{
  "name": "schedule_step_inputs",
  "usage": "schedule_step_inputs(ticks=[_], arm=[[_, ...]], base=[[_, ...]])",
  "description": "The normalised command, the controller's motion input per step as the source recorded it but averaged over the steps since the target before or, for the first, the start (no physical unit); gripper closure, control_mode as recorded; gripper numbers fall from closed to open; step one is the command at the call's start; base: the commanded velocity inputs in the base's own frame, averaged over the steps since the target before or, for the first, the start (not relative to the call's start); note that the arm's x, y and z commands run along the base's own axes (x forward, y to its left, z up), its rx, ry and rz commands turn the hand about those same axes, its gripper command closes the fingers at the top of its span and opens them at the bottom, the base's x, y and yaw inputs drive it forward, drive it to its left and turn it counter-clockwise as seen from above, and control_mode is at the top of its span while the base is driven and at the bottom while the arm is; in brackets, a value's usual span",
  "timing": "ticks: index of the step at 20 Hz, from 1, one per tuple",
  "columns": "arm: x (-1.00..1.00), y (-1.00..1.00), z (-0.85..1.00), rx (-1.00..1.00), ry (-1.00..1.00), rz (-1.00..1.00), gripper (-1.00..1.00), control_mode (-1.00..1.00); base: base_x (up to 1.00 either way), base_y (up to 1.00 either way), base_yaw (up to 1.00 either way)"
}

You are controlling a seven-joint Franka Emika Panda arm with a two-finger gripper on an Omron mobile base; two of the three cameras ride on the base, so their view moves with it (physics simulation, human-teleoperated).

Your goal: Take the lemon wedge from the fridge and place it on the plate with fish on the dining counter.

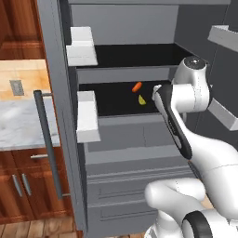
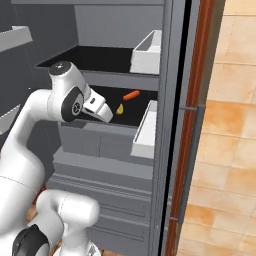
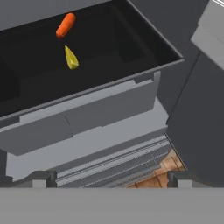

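Standing open, the fridge with both doors swung wide, white door bins hanging on either side. Lying on the dark middle shelf, about halfway back and roughly midway along, the lemon wedge, just beside a small orange item sitting closer to the rear wall, the two not touching. Hovering in front of the shelf's front edge, above the grey lower drawers, the gripper, fingers spread fully apart and gripping nothing, well short of the wedge. Showing beyond the left door, wooden cabinets and a marble counter.
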Motion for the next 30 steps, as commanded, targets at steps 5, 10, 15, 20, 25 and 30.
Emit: schedule_step_inputs(ticks=[5, 10, 15, 20, 25, 30], arm=[[0.00, 0.00, 0.00, 0.00, 0.00, 0.00, -1.00, 1.00], [0.00, 0.00, 0.00, 0.00, 0.00, 0.00, -1.00, 1.00], [0.00, 0.00, 0.00, 0.00, 0.00, 0.00, -1.00, 1.00], [0.00, 0.00, 0.00, 0.00, 0.00, 0.00, -1.00, 1.00], [0.00, 0.00, 0.00, 0.00, 0.00, 0.00, -1.00, 1.00], [0.00, -0.47, -0.02, 0.02, -0.01, 0.13, -1.00, -1.00]], base=[[0.48, 0.08, 0.00], [0.37, 0.42, 0.00], [0.33, 0.36, -0.02], [0.44, -0.19, 0.01], [0.01, -0.48, 0.08], [0.00, -0.21, 0.05]])
